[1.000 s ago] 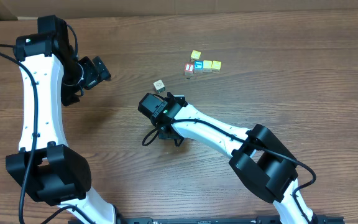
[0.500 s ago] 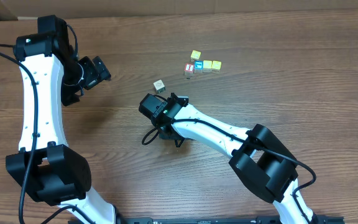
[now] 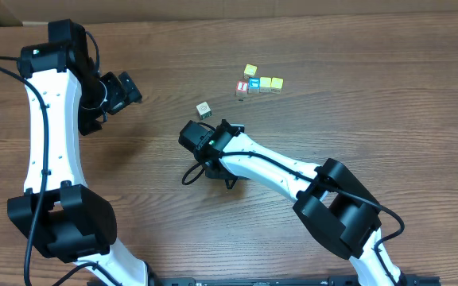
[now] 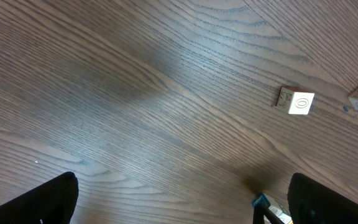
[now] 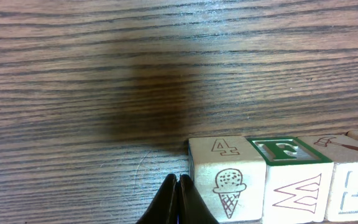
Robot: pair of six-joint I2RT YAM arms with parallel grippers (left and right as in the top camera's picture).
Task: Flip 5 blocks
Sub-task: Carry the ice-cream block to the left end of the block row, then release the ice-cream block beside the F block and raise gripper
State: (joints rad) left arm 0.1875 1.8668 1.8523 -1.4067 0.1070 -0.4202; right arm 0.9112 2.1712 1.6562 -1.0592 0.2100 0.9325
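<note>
The right wrist view shows a row of blocks (image 5: 294,186) on the table (image 5: 104,74). A whitish ice-cream block (image 5: 227,177) sits at its left end, touching a green-lettered block (image 5: 289,151), and more pale faces run off the right edge. The right gripper (image 5: 178,198) is pinched closed on nothing, its tips just beside the ice-cream block's left edge. From overhead this row is hidden beneath the right arm (image 3: 269,163). That view gives instead a lone whitish cube (image 3: 203,110) just beyond the arm and a cluster of cubes (image 3: 258,83) farther off. The left wrist view shows the left gripper (image 4: 182,196) spread wide and empty, the lone cube ahead of it.
</note>
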